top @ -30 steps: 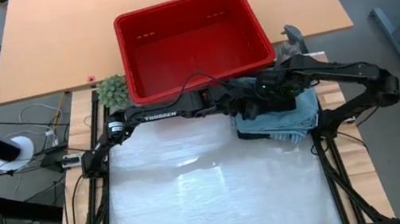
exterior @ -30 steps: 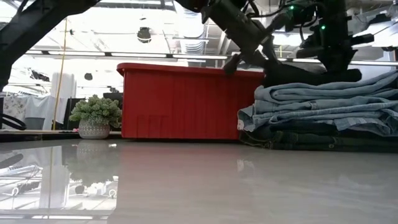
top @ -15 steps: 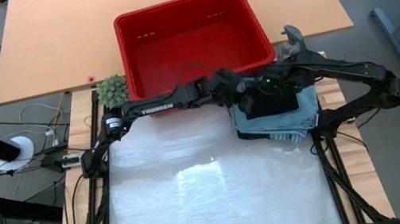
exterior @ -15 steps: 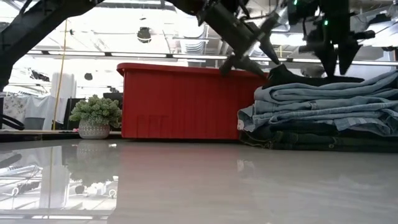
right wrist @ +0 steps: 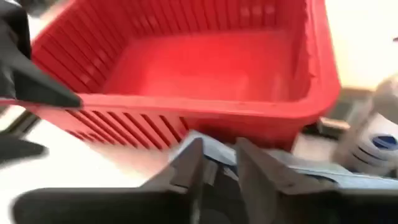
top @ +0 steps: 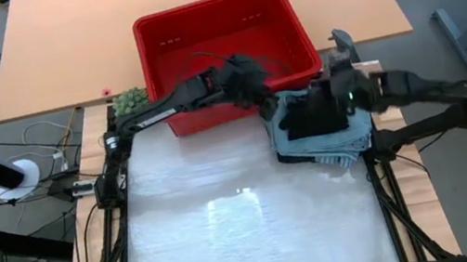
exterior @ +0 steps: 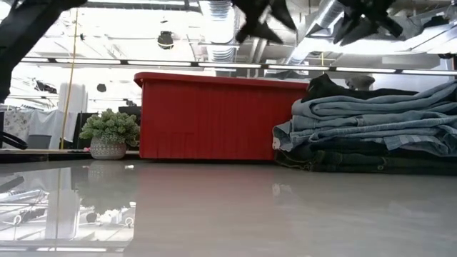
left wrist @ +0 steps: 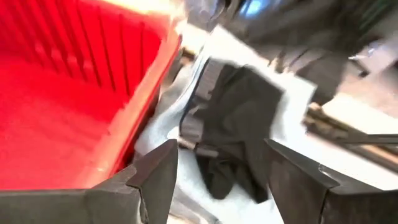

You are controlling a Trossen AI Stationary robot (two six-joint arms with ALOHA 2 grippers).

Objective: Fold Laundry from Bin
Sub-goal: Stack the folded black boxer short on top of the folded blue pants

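The red bin (top: 203, 56) stands at the table's far edge, also in the low view (exterior: 214, 118); no cloth shows on its floor. To its right a stack of folded laundry (top: 329, 139) rests on the table: light blue denim pieces (exterior: 371, 132) with a black garment (top: 311, 119) lying on top. My left gripper (left wrist: 217, 180) hangs open above the bin's near right corner, beside the stack, with nothing in it. My right gripper (right wrist: 217, 165) hovers over the stack's far side, facing the bin (right wrist: 205, 68). Its fingers stand a narrow gap apart, with nothing between them.
A small green plant (top: 128, 101) in a pot sits left of the bin. A white bottle (right wrist: 376, 140) and a grey object (top: 339, 44) stand right of the bin, behind the stack. The white table top (top: 248, 223) lies bare in front.
Both grippers have lifted off the top of the stack. My left gripper has opened, let go of the black garment and risen toward the bin. My right gripper has risen and tipped up from pointing down. The black garment stays on the stack.
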